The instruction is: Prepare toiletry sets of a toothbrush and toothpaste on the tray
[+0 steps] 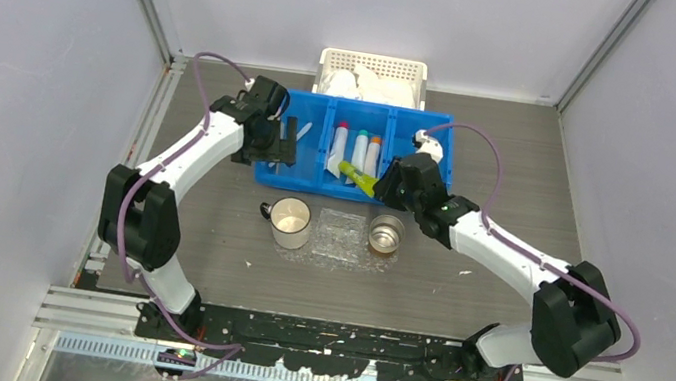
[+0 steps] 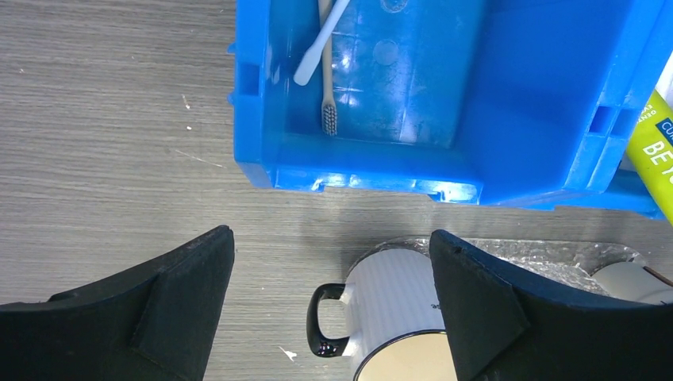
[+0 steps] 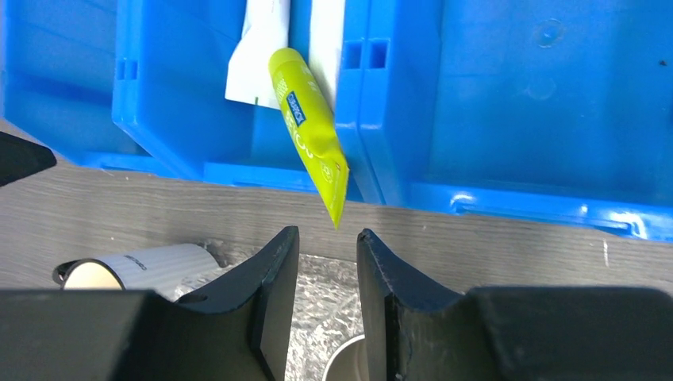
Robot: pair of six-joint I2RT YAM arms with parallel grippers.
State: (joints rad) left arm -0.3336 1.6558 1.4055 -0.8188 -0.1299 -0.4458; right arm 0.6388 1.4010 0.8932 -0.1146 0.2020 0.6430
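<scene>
Four toothpaste tubes, two toothbrushes, one mug, one metal cup, one clear tray, one blue bin and one white basket were counted on the bench.

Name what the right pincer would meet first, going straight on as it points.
Probably the flat end of the yellow-green toothpaste, jutting over the front wall of the blue bin; if the right pincer passes under it, that wall.

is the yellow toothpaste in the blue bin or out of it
Half out: the yellow toothpaste leans over the front wall of the blue bin, cap end inside, flat end poking out past the wall.
</scene>
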